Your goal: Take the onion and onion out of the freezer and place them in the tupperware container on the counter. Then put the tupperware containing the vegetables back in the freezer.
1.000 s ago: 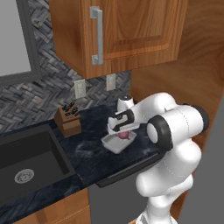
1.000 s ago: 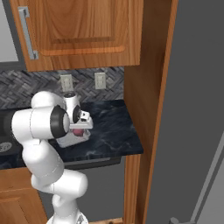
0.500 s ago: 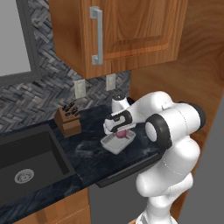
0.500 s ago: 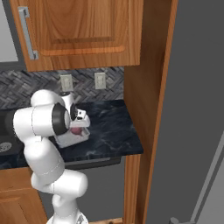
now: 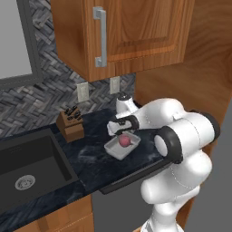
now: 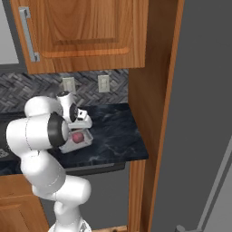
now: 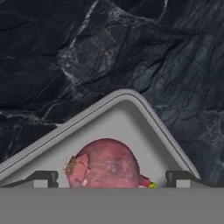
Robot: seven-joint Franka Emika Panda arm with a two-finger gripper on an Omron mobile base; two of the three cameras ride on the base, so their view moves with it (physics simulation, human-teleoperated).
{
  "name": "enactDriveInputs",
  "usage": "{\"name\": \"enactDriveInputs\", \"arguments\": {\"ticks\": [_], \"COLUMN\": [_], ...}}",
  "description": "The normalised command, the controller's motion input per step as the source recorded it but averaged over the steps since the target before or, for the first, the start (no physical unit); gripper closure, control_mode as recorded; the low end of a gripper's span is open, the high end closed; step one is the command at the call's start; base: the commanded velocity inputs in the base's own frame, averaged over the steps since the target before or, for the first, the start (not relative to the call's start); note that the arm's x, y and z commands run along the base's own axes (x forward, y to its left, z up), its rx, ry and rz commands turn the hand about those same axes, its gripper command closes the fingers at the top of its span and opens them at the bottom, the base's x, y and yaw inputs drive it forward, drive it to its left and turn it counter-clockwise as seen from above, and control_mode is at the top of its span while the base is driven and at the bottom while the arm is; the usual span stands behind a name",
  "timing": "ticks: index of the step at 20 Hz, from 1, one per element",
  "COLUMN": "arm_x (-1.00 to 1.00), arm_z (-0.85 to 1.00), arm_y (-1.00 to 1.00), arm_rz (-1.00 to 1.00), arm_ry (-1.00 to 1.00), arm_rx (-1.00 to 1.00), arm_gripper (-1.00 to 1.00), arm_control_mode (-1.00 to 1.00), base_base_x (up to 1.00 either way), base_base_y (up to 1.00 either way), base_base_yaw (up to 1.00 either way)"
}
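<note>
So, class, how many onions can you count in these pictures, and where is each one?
1. A maroon onion lies in the tupperware container on the counter, between the open end effector fingertips. No second is hidden behind it.

onion [image 7: 105, 164] lower part cut off, tupperware container [image 7: 127, 114] corner alone visible

A maroon onion [image 7: 106, 164] lies inside the pale tupperware container [image 7: 131, 114], near its rounded corner. The container rests on the dark marbled counter [image 7: 65, 48]. The gripper [image 7: 109, 178] fingertips [image 7: 41, 178] stand spread either side of the onion.
</note>
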Motion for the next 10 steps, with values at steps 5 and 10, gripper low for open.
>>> {"name": "enactDriveInputs", "arguments": {"ticks": [5,10], "arm_x": [-0.85,-1.0], "arm_z": [0.66,0.81], "arm_y": [-0.06,-0.2], "arm_rz": [0.0,0.0], "arm_ry": [-0.15,-0.13], "arm_rx": [0.02,0.04], "arm_gripper": [-1.0,-1.0], "arm_control_mode": [-1.0,-1.0], "base_base_x": [0.0,0.0], "base_base_y": [0.0,0.0], "base_base_yaw": [0.0,0.0]}}
